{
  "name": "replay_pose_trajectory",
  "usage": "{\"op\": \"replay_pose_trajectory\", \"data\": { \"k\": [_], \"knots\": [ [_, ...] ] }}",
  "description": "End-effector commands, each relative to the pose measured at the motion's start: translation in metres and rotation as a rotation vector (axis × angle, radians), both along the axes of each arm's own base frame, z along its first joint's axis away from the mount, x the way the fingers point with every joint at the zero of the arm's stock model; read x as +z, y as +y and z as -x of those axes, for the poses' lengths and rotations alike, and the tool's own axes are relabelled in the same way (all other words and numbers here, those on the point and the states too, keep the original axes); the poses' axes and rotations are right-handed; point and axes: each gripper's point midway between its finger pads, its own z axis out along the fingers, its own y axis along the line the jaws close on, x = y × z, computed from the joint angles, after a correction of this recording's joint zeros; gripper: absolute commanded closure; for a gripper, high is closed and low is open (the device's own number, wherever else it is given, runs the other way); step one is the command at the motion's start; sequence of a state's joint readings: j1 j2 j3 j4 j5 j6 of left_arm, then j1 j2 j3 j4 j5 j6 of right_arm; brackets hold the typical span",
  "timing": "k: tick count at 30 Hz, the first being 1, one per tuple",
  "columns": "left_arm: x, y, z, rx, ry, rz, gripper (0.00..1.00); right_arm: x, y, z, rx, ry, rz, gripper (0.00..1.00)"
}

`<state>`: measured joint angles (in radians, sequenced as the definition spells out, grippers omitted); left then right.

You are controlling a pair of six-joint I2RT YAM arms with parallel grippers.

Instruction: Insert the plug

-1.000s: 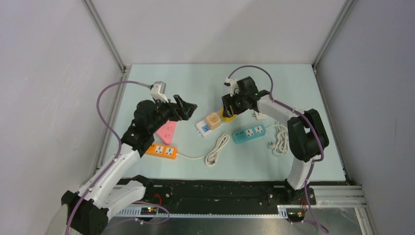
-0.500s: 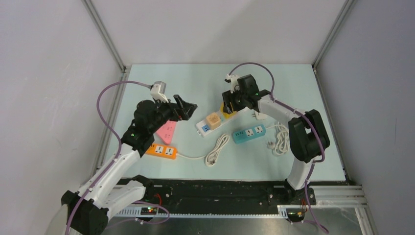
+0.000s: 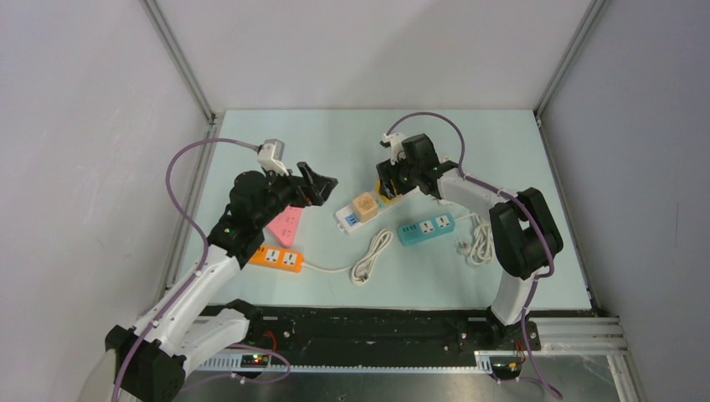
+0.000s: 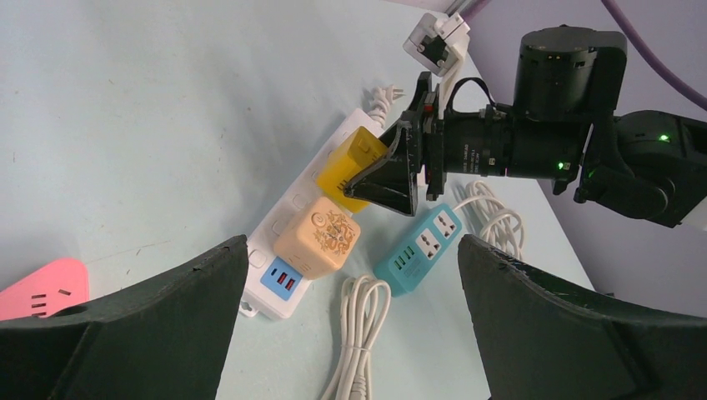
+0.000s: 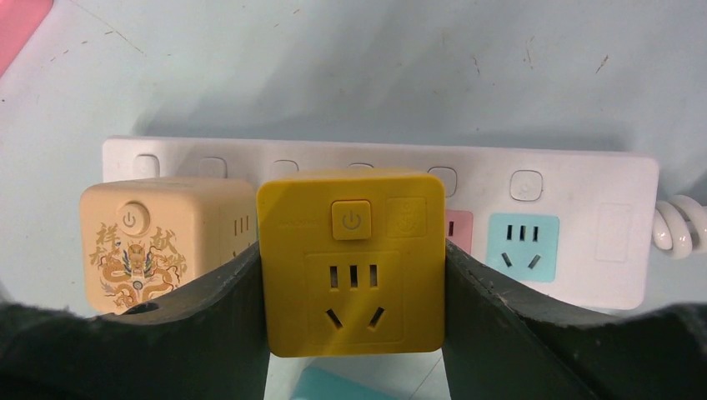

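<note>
A yellow cube plug (image 5: 352, 261) sits between my right gripper's (image 5: 352, 317) fingers (image 5: 208, 325), which are shut on its two sides. It is over the white power strip (image 5: 575, 217), beside a beige cube plug (image 5: 158, 242) seated on the strip's end. From above, the right gripper (image 3: 392, 186) holds the yellow cube (image 3: 386, 193) at the strip (image 3: 345, 219). In the left wrist view the yellow cube (image 4: 354, 162) looks tilted on the strip. My left gripper (image 3: 322, 186) is open and empty, hovering left of the strip, above the pink strip (image 3: 285, 224).
A teal power strip (image 3: 426, 227) lies right of the white one, with a coiled white cable (image 3: 480, 235) beside it. An orange power strip (image 3: 276, 258) lies near the front left, its cable coil (image 3: 371, 256) in the middle. A white plug (image 3: 444, 198) lies behind the teal strip.
My right gripper has shifted a little left and back along the white strip with the yellow cube. The left arm has not moved.
</note>
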<state>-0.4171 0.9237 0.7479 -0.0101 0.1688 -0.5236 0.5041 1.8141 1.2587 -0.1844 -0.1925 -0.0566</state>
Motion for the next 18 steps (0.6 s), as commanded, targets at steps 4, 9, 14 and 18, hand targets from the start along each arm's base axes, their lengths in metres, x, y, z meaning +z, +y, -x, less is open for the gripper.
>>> {"op": "replay_pose_trajectory", "data": {
  "k": [4, 9, 14, 18],
  "knots": [
    [-0.001, -0.001, -0.004, -0.001, -0.003, 0.009, 0.0, 0.011, -0.002, -0.004, -0.004, -0.049, 0.02, 1.0],
    [-0.002, -0.001, -0.004, -0.004, -0.004, 0.004, 0.0, 0.01, -0.006, -0.004, -0.02, -0.046, 0.021, 1.0],
    [-0.002, -0.001, -0.003, -0.004, -0.004, 0.005, 0.0, 0.012, -0.008, 0.0, -0.001, -0.019, -0.001, 1.0],
    [-0.004, 0.0, -0.003, 0.0, -0.001, 0.004, 0.01, 0.012, -0.01, 0.005, 0.015, 0.014, -0.019, 1.0]
  ]
}}
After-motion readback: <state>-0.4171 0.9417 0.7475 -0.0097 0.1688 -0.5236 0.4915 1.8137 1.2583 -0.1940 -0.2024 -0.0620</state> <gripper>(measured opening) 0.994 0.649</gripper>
